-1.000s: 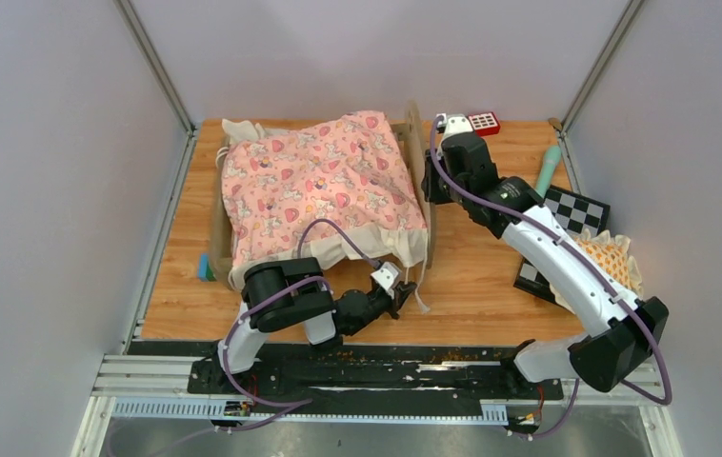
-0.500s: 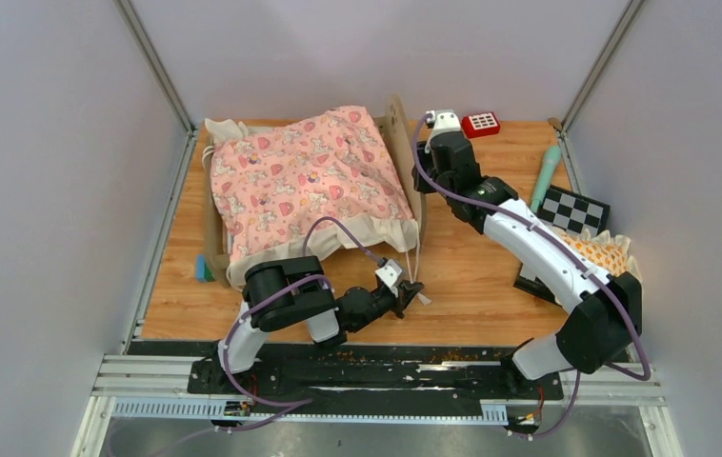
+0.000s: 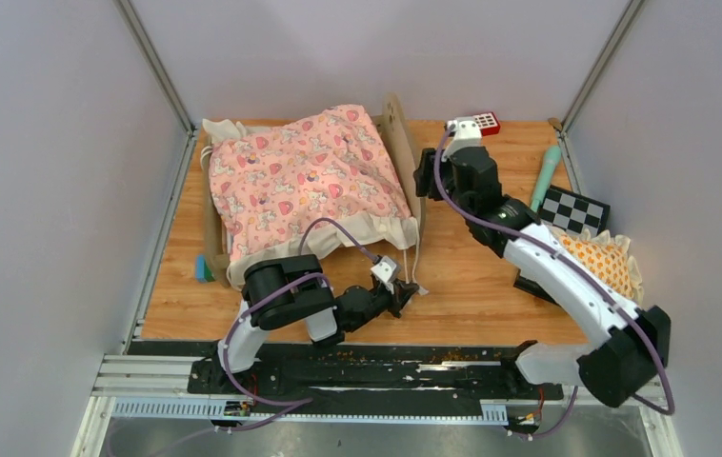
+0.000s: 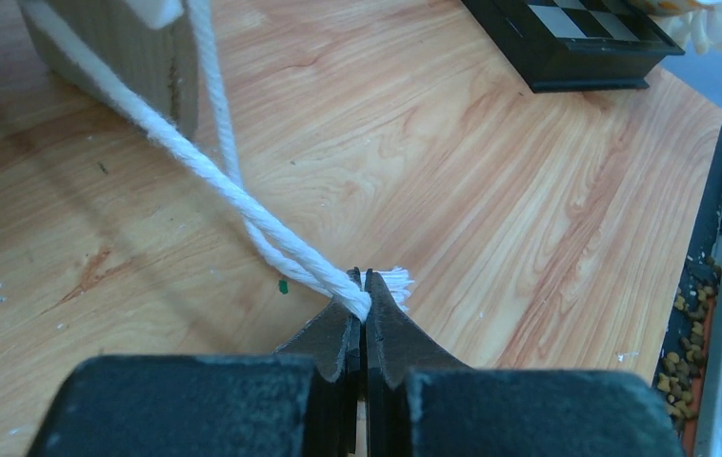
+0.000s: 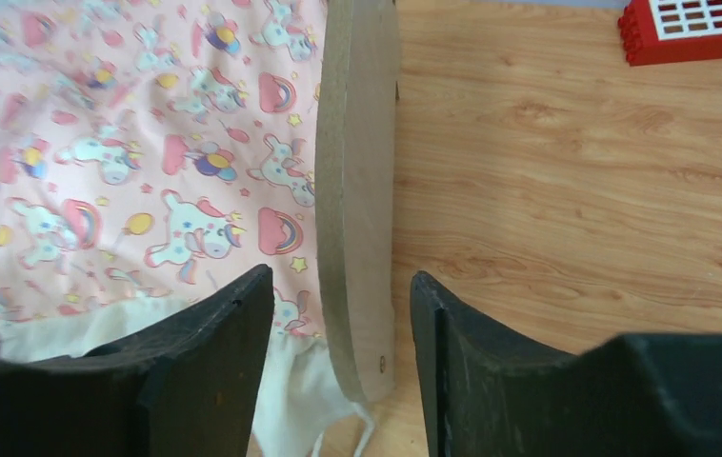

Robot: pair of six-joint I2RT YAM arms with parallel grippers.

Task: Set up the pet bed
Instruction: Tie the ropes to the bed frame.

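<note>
Shifted leftward since a second ago, the pet bed [image 3: 305, 176] lies at the far left of the table [image 3: 476, 281]. The right gripper [image 5: 340, 276] stands part open and empty, the headboard [image 5: 357, 190] showing between its jaws. The left gripper [image 4: 364, 286] pinches a white cord [image 4: 195, 162].

The left arm [image 3: 286, 295] and right arm [image 3: 567, 274] pair chunky black joint housings with smooth white link shells, and a thin purple cable [image 3: 329, 220] loops along each. The left end effector [image 4: 364, 286] and right end effector [image 5: 338, 281] have matte black wedge-shaped fingers [image 5: 214, 352].
</note>
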